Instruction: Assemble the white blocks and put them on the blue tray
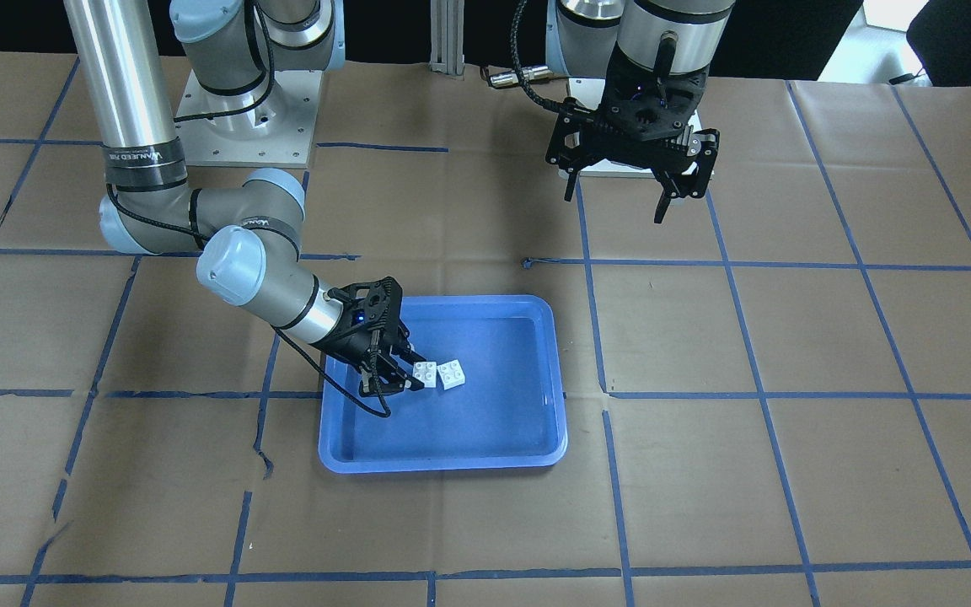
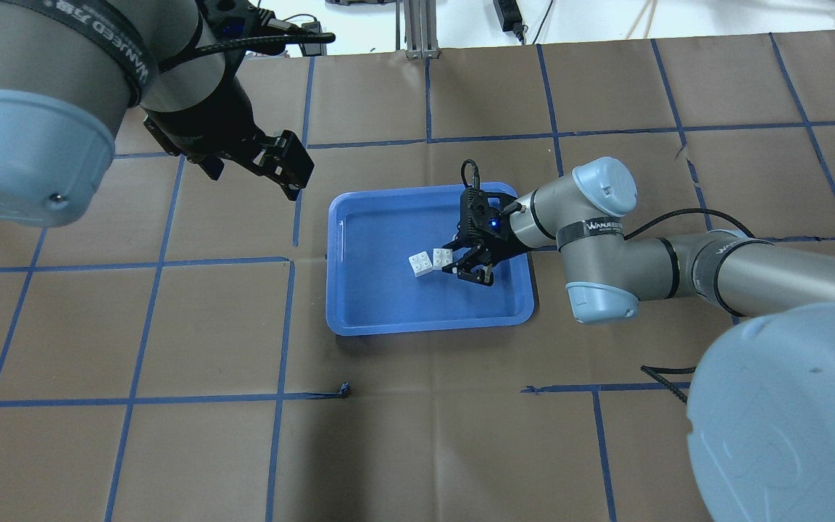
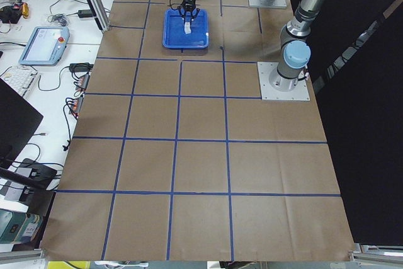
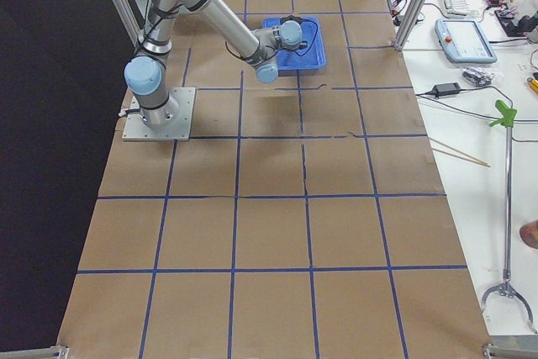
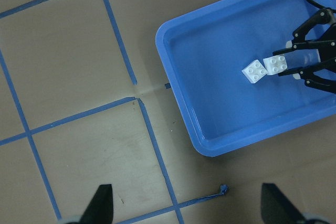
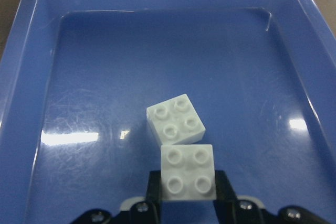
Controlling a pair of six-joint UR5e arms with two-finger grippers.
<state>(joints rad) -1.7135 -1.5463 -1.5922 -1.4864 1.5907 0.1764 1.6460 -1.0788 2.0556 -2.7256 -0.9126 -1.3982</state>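
Tabletop (image 1: 789, 464) is brown paper gridded with blue tape lines (image 1: 755, 396), and off its far edge in the left-side view I've got a bench with a pendant (image 3: 43, 45) and loose cables. The tray (image 1: 443, 462) sits mid-tabletop: blue, rectangular, rounded corners, raised rim, glossy floor throwing back the lights. Both blocks are inside it, around the middle. They are small white squares, four round studs each, studs up. They're side by side, not stacked. From the right wrist the near block (image 6: 187, 173) lies square to the camera. The far block (image 6: 175, 119) is turned at an angle, its corner right up against the near one's edge; touching, as best I can tell. The right hand (image 1: 418, 372) reaches low into the tray over its short rim, and its cable (image 1: 372, 396) loops down over that rim. Its fingers (image 6: 155, 184) are closed in against the two opposite sides of the near block, so it's clamped on that one, which seems to rest on the tray floor. The far block is clear of both fingers. The left hand (image 1: 616, 206) hangs above bare paper well apart from the tray, fingers spread wide and holding nothing, and from its wrist I look down at the tray's corner.
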